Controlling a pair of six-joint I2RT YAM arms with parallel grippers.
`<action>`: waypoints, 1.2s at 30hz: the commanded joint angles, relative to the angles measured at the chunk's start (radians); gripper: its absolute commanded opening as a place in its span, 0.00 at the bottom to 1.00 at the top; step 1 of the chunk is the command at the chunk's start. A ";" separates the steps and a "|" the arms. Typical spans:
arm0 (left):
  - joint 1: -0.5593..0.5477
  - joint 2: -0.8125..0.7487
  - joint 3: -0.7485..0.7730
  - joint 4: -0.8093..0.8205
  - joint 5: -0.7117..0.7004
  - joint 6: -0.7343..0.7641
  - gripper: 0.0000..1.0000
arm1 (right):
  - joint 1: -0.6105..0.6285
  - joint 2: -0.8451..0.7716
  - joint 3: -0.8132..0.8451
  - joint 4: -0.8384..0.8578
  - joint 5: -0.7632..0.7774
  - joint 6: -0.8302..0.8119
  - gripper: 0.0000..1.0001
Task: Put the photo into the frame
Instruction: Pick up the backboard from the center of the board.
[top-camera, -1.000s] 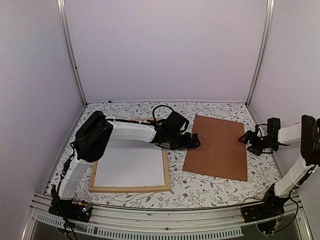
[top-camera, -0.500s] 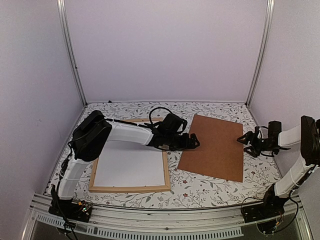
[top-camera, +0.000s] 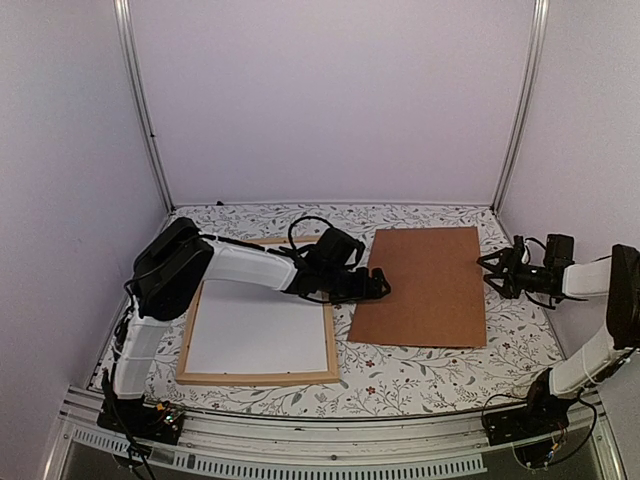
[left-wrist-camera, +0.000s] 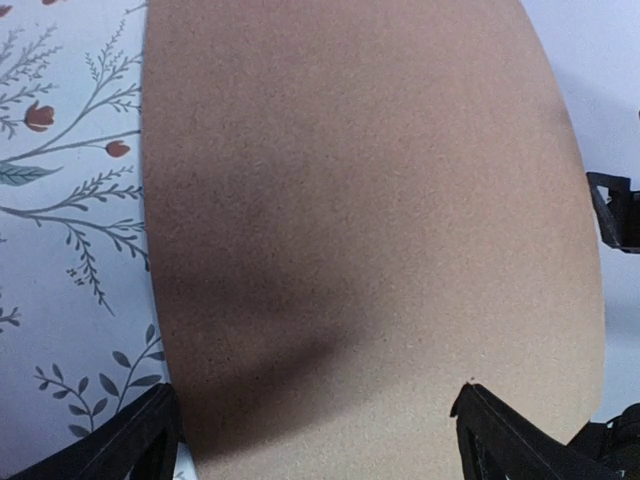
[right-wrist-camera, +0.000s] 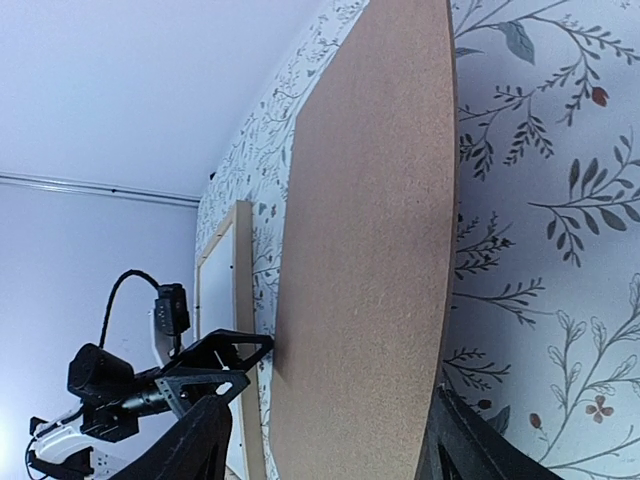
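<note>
The frame (top-camera: 260, 378), of light wood, lies flat on the left part of the floral-patterned desk (top-camera: 420, 378). A white sheet (top-camera: 260, 335) fills its opening; whether that is the photo lying face down cannot be told. Just right of the frame, close to its right rail, a brown backing board (top-camera: 425, 285) lies tilted, its right edge raised off the desk. The left arm (top-camera: 250, 265) stretches across the frame's far end and hides part of the far rail. The left tool (top-camera: 378, 285) is over the board's left edge with its jaws wide apart. The right tool (top-camera: 497, 270) is at the board's right edge, jaws also spread and holding that edge up. In all: one frame, one white sheet, one board, two arms.
</note>
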 joint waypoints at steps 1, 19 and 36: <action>-0.030 0.009 -0.045 -0.049 0.083 -0.030 0.98 | 0.035 -0.047 -0.020 0.000 -0.254 0.052 0.68; -0.028 -0.042 -0.078 -0.021 0.116 -0.044 0.98 | 0.089 -0.127 -0.021 0.144 -0.364 0.106 0.58; -0.036 -0.072 -0.095 0.025 0.168 -0.058 0.97 | 0.158 -0.109 0.046 0.246 -0.301 0.204 0.56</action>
